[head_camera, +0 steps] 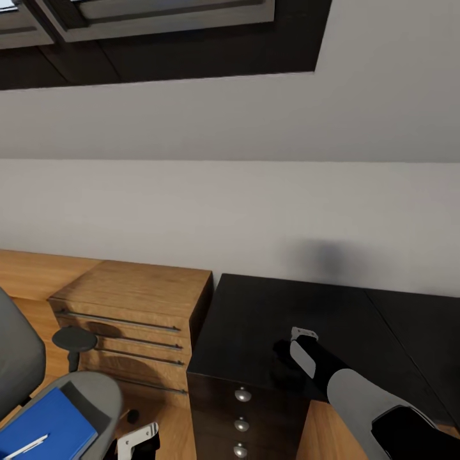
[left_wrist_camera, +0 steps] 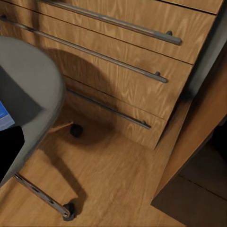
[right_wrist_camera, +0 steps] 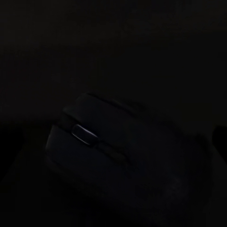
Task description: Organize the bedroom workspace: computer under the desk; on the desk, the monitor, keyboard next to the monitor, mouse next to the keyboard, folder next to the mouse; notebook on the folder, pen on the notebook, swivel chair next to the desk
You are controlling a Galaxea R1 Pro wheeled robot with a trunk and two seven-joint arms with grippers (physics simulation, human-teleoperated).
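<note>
My right end effector (head_camera: 295,345) hangs over the black counter (head_camera: 255,319) above the mouse (right_wrist_camera: 111,151), grip unclear; next I must set the mouse down.

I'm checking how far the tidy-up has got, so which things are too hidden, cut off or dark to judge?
- Right gripper, head view: its own wrist hides the jaws.
- Mouse, right wrist view: too dark to tell whether it is gripped or resting on the desk.
- Folder, swivel chair, head view: cut off by the edge.
</note>
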